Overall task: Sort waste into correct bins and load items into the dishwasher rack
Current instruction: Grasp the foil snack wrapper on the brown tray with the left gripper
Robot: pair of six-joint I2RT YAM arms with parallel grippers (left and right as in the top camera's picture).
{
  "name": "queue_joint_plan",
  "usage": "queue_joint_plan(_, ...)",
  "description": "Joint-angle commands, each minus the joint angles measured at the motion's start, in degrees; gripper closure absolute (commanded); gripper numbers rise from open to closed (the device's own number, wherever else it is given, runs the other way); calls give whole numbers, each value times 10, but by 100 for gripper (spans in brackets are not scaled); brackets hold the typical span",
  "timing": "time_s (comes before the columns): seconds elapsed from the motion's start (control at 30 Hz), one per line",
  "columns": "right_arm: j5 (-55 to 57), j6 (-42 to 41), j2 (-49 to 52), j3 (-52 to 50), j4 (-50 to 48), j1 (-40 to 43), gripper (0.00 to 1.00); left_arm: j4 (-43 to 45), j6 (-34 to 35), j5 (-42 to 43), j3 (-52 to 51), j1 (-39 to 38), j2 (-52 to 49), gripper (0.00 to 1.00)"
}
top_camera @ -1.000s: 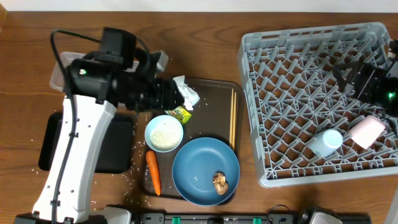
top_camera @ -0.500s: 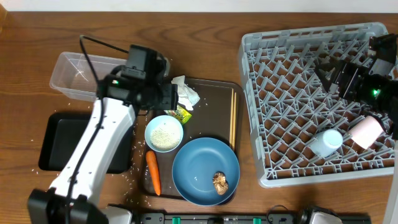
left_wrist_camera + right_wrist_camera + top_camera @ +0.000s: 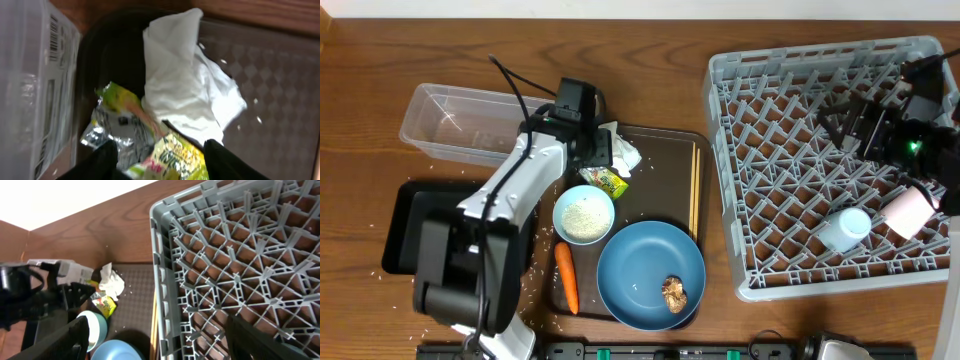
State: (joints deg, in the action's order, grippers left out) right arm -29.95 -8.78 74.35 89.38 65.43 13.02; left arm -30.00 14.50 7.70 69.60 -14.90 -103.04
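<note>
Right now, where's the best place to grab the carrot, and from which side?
Grip the carrot at its thicker half, coming straight down and closing across its width. It lies flat, narrow tip toward the bottom of the overhead view, with the dark-blue plate close alongside, so a side approach looks cramped.

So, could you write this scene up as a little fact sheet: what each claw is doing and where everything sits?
Left claw: open, fingers either side of the green-yellow wrapper
Right claw: open, empty, over the grey rack
In the rack: pink cup, light-blue cup
On the brown tray: crumpled paper, light-blue bowl of rice, carrot, blue plate carrying a brown lump
Bins: clear tub and black tray, beside the left arm
</note>
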Motion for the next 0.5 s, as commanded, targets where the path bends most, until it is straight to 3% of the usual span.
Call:
queue_joint_plan(0.0,2,-6,2,-4,6,-3,21,6,29,-14,-5,-1,-29,48)
queue_joint_plan(0.17,2,-6,2,-4,6,-3,21,11,63,-50,-5,-1,-44,62)
queue_joint_plan(0.3,5,-6,2,-4,8,-3,21,12,73,-1,2,-1,-38,94)
queue_joint_plan(0.47,15,-6,2,-4,8,-3,21,-7,73,56,17,-6,-1,94)
